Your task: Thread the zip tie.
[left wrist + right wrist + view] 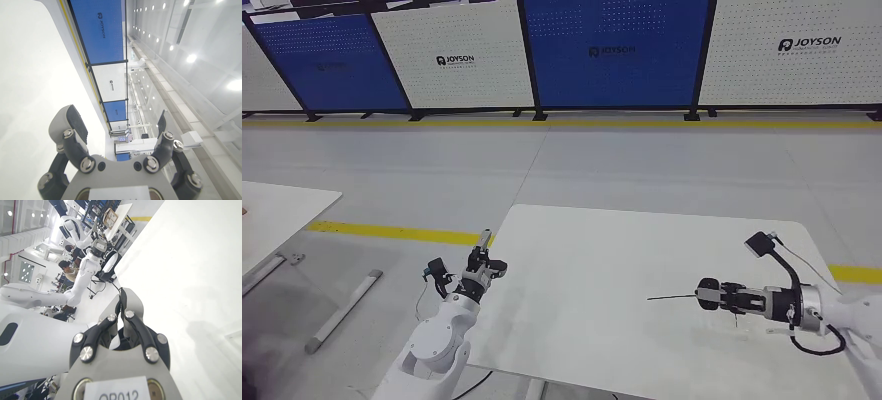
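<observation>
Zip tie (672,296) first: you had it as a thin black strip held at one end by your right gripper (705,294), over the right part of the white table (622,240), on the side nearest the robot. Its free length ran roughly level and pointed across the table toward your left arm. The strip did not touch the tabletop. In the right wrist view, that gripper's fingers (133,301) were pressed together, black pads meeting with no gap, so it was clamped on the end of the zip tie.

Your left gripper (483,245) sat at the table's left edge, near the far corner, well apart from the zip tie and from the right gripper. It pointed away from the robot, along that edge. In the left wrist view its fingers (76,121) stood wide apart, ribbed pads facing each other, with nothing between them.

Between the two grippers, the tabletop was plain white.

Farther out you had grey floor around the table, and a yellow line (392,232) ran across it behind the table. A second white table (282,205) showed at the left edge of the top view. At the far side stood a row of blue and white perforated panels (617,50) in black frames.
</observation>
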Controlling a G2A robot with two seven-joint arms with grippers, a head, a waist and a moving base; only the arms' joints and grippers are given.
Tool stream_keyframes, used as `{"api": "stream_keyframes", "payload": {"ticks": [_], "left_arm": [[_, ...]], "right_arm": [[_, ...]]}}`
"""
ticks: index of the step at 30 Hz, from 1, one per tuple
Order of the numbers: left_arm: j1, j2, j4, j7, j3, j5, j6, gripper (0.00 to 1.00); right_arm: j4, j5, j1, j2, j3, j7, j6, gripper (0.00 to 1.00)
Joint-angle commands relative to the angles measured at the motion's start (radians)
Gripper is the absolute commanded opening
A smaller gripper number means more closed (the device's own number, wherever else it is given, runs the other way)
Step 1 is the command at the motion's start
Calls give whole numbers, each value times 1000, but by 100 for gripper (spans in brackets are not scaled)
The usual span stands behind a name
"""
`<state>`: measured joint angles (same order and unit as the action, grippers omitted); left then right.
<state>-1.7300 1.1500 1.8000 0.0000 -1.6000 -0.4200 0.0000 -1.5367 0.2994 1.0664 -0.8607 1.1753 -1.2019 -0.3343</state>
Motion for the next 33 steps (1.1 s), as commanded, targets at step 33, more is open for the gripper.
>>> {"api": "stream_keyframes", "payload": {"ticks": [33], "left_arm": [[0, 0, 0, 0, 0, 0, 0, 100]], "right_arm": [[53, 42, -49, -22, -81, -40, 44, 0]]}}
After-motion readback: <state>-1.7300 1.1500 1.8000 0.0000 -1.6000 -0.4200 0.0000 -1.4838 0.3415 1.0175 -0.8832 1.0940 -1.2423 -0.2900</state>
